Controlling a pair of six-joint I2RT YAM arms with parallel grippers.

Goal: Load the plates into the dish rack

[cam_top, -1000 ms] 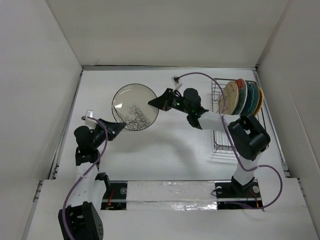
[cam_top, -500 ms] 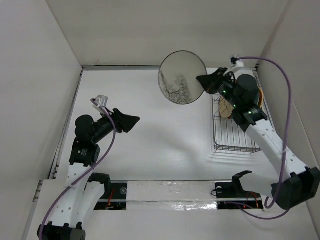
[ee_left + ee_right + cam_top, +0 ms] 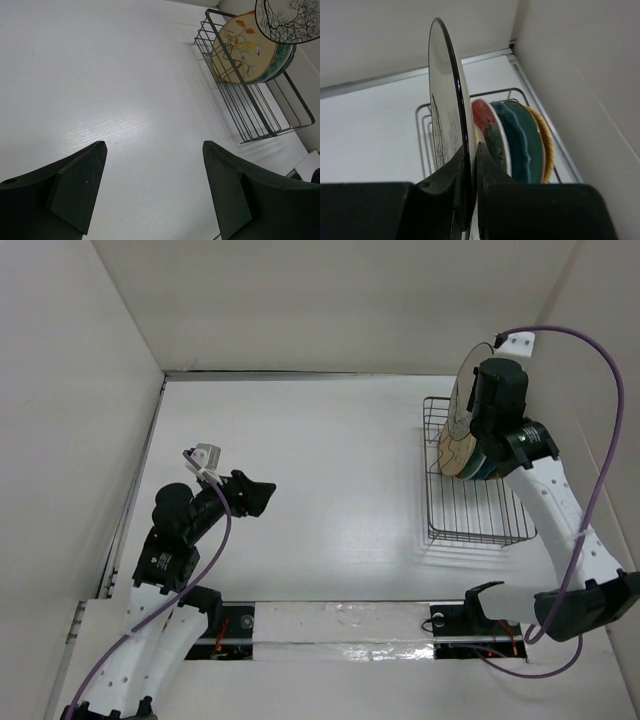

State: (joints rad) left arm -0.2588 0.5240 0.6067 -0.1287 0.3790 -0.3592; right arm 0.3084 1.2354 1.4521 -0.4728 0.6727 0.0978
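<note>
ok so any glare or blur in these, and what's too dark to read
Top external: sharp, with glare on the shiny strip between the arm bases. Left wrist: soft sheen on the table, left gripper dark. Right wrist: right gripper a near-black silhouette, with a thin highlight along the held plate rim.

The cream plate no longer is held up between the two grippers at upper centre-left. It now stands on edge at the upper right of the top view, over the far end of the dish rack, just beside the racked plates. The right end effector clamping it has swung rightward with its arm. The left end effector, jaws apart, has edged slightly right.
</note>
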